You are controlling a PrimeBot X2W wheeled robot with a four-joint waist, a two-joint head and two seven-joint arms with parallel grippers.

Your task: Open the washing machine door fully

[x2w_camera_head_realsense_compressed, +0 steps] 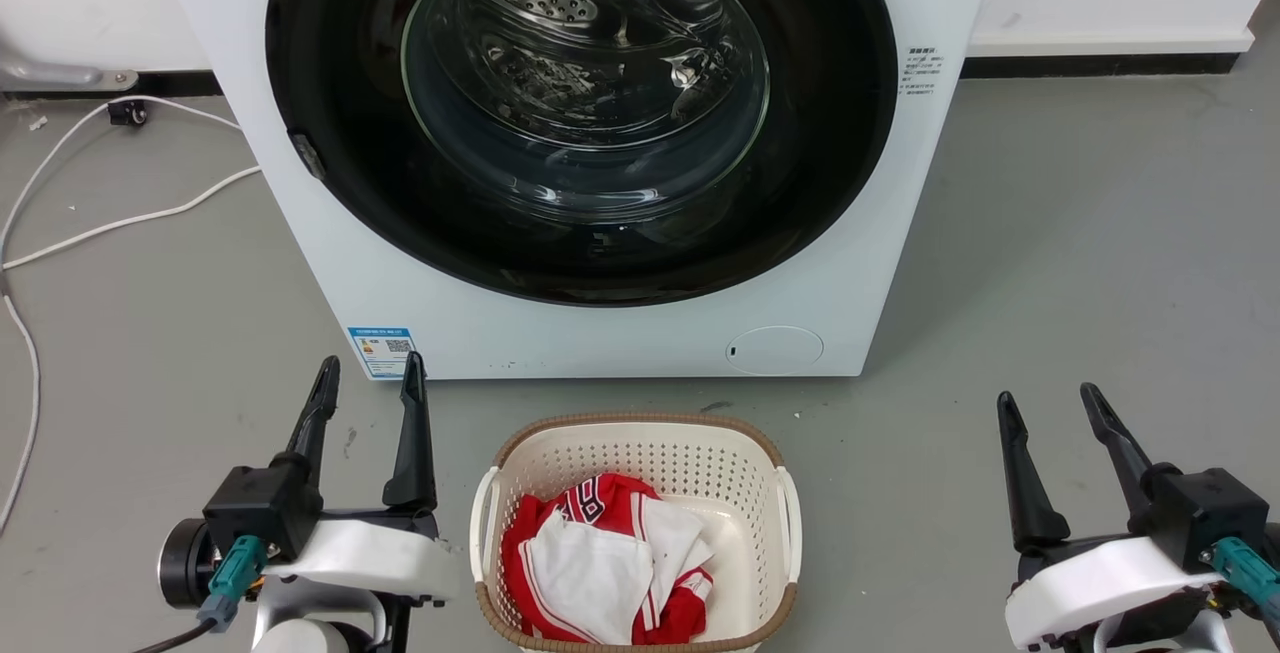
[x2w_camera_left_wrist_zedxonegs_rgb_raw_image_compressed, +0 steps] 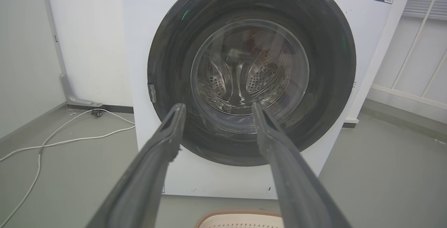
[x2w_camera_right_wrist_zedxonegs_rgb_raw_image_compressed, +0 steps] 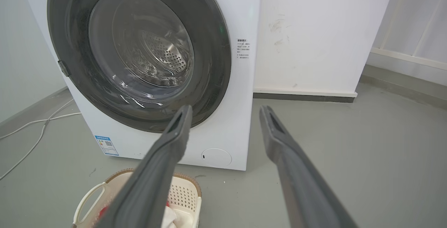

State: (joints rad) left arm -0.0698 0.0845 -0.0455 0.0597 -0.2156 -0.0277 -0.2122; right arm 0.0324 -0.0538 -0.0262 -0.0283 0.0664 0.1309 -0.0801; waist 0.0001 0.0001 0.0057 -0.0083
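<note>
I look down at the washer (x2w_camera_head_realsense_compressed: pixel 600 343). It stands on the grey floor (x2w_camera_head_realsense_compressed: pixel 1080 283), at the far edge where the floor meets the white wall. The washing machine door (x2w_camera_head_realsense_compressed: pixel 585 98) is the big round black one on the front of the washer. It lies flat against the front, so it is shut. Through its clear glass middle I can see the shiny drum with little holes. A small grey tab (x2w_camera_head_realsense_compressed: pixel 307 155) sits on the left rim of the door.

My left gripper (x2w_camera_head_realsense_compressed: pixel 370 365) hangs low on the left, in front of the washer's near left corner. Its two fingers are apart and hold nothing. My right gripper (x2w_camera_head_realsense_compressed: pixel 1047 396) hangs low on the right, over bare floor, well apart from the washer. Its two fingers are apart too (nothing is between them). Neither gripper touches the door.

A pale basket (x2w_camera_head_realsense_compressed: pixel 640 428) sits on the floor between my two grippers, just in front of the washer. Red and white clothes (x2w_camera_head_realsense_compressed: pixel 600 553) lie inside it. A small round white flap (x2w_camera_head_realsense_compressed: pixel 775 349) is near the washer's bottom right corner, and a blue sticker (x2w_camera_head_realsense_compressed: pixel 382 350) is at its bottom left corner. A white cable (x2w_camera_head_realsense_compressed: pixel 130 223) runs over the floor on the left side.
</note>
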